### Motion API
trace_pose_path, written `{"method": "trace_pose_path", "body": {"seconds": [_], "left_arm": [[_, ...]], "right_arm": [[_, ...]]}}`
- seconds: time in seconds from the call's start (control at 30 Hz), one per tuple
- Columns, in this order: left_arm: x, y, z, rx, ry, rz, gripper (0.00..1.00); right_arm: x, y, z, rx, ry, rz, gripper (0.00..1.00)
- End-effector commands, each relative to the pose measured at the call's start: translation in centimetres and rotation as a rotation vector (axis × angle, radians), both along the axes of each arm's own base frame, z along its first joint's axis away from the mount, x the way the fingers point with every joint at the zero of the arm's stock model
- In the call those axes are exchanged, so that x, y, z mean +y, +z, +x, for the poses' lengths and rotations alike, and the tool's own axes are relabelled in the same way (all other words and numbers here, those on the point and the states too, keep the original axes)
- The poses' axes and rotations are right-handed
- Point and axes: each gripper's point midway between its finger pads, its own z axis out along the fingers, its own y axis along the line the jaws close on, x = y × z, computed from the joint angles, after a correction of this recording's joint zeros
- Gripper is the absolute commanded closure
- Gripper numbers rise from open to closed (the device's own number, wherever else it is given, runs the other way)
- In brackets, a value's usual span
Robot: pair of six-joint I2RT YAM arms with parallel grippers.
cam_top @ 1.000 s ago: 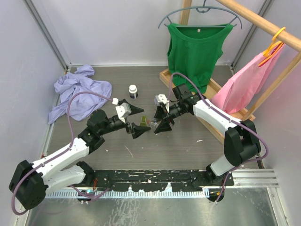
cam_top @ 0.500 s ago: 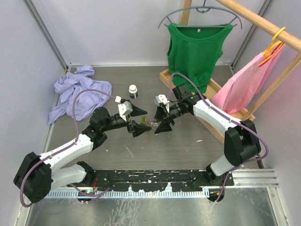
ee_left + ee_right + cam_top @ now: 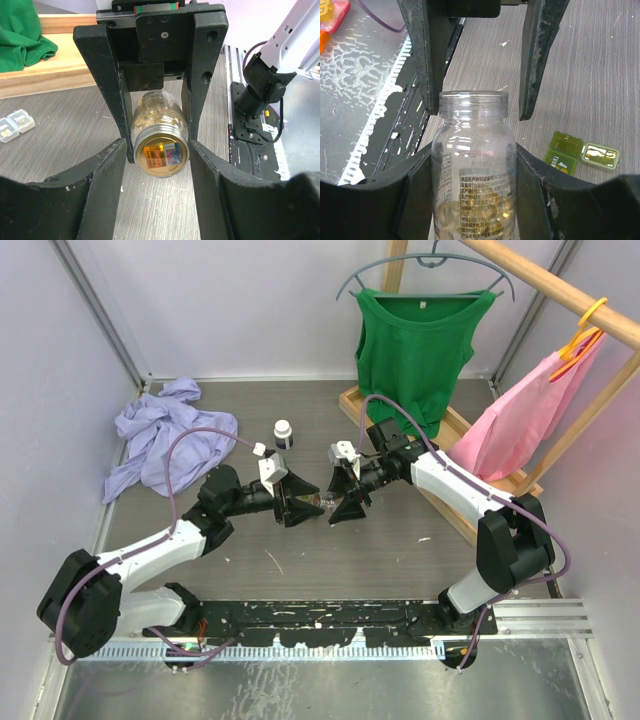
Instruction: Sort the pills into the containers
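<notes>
One olive case (image 3: 581, 152) and one clear case (image 3: 15, 125) lie flat. Right tool (image 3: 474, 152) grasps a yellow-pill bottle (image 3: 159, 132); left tool (image 3: 157, 152) gapes around it.

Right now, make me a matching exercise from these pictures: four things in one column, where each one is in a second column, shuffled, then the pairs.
Things
1. clear bottle
2. green case
3. green top
4. lilac cloth

Places
A. flat on the table
B. heaped at the far left
C. held in the right jaws
D. on a grey hanger

Pairs: 1-C, 2-A, 3-D, 4-B
</notes>
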Motion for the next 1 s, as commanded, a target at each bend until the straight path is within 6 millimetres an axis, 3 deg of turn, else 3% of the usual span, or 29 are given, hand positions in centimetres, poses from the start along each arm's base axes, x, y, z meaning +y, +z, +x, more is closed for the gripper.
{"method": "trace_pose_path", "body": {"seconds": [0.0, 0.17, 0.4, 0.53, 0.67, 0.77, 0.97], "left_arm": [[-0.4, 2.6, 0.0, -0.061, -0.031, -0.062, 0.47], [-0.4, 2.3, -0.1, -0.045, -0.033, -0.063, 0.55], [-0.5, 2.3, -0.4, -0.03, -0.046, -0.065, 0.79], [-0.4, 2.7, -0.5, 0.008, -0.041, -0.082, 0.87], [-0.1, 4.0, 0.3, 0.197, 0.058, -0.15, 1.0], [-0.1, 4.6, 0.4, 0.365, 0.133, -0.183, 1.0], [0.8, 3.8, 0.7, 0.651, 0.406, -0.191, 1.0]], "right_arm": [[0.3, 1.6, 0.4, -0.039, 0.013, 0.046, 0.99], [0.3, 1.6, 0.3, -0.038, 0.012, 0.045, 0.99], [0.3, 1.6, 0.4, -0.04, 0.012, 0.046, 0.99], [0.3, 1.6, 0.4, -0.04, 0.012, 0.044, 0.99], [0.2, 1.5, 0.6, -0.037, 0.005, 0.042, 0.99], [0.2, 1.4, 0.6, -0.031, 0.005, 0.039, 0.99], [0.2, 1.3, 0.6, -0.028, 0.005, 0.039, 0.99]]}}
